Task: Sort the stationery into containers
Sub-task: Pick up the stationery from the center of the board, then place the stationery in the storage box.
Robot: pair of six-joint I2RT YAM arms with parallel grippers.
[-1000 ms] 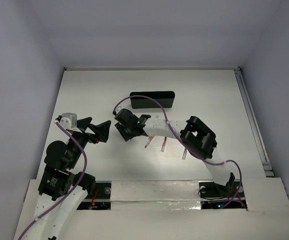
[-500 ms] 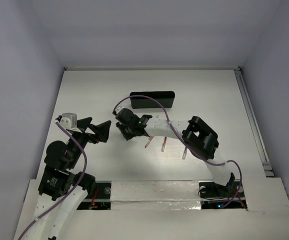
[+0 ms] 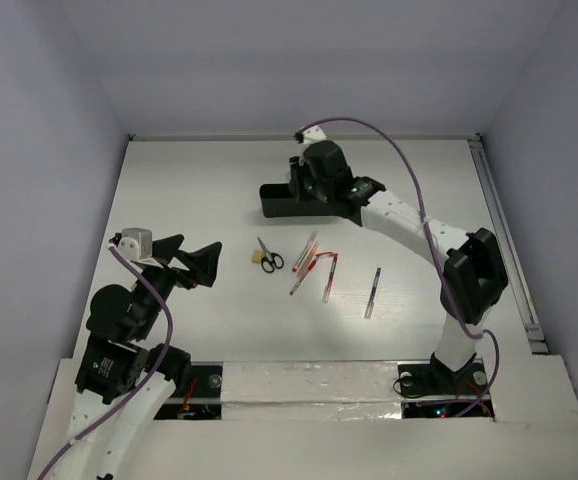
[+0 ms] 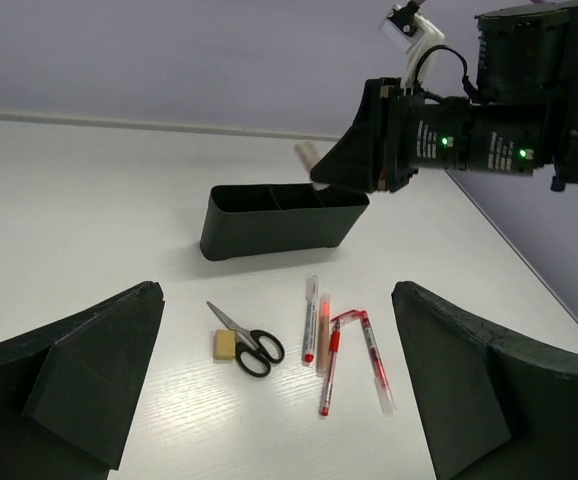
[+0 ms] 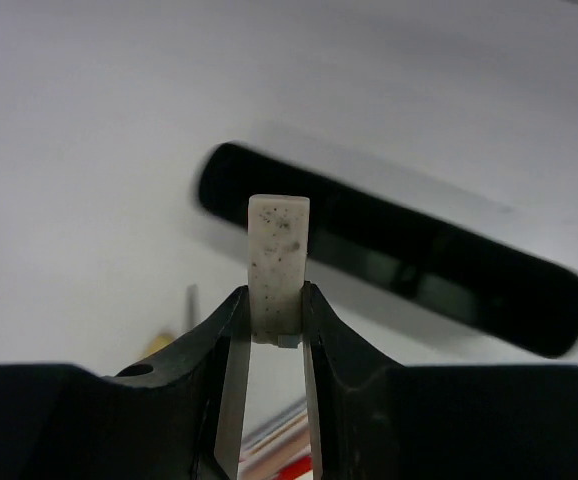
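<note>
My right gripper [image 5: 277,322] is shut on a white speckled eraser block [image 5: 278,258] and holds it above the left end of the long black tray [image 5: 439,272]. In the top view this gripper [image 3: 299,186] hangs over the tray [image 3: 274,207]. The left wrist view shows the block [image 4: 306,153] above the tray [image 4: 269,228]. Black-handled scissors [image 3: 269,258] and a beige eraser [image 3: 255,259] lie mid-table. To their right lie several red-and-clear pens [image 3: 314,268], with one more apart [image 3: 372,292]. My left gripper [image 3: 195,262] is open and empty, left of them.
The left wrist view shows the scissors [image 4: 245,341], the beige eraser [image 4: 225,344] and the pens [image 4: 330,362] between my open fingers [image 4: 89,370]. A purple cable [image 3: 409,185] runs along the right arm. A rail [image 3: 504,240] edges the table's right side.
My right arm has swung from the table's middle up to the tray, holding the white block. The scissors, beige eraser and pens it covered now show. The left arm has not moved.
</note>
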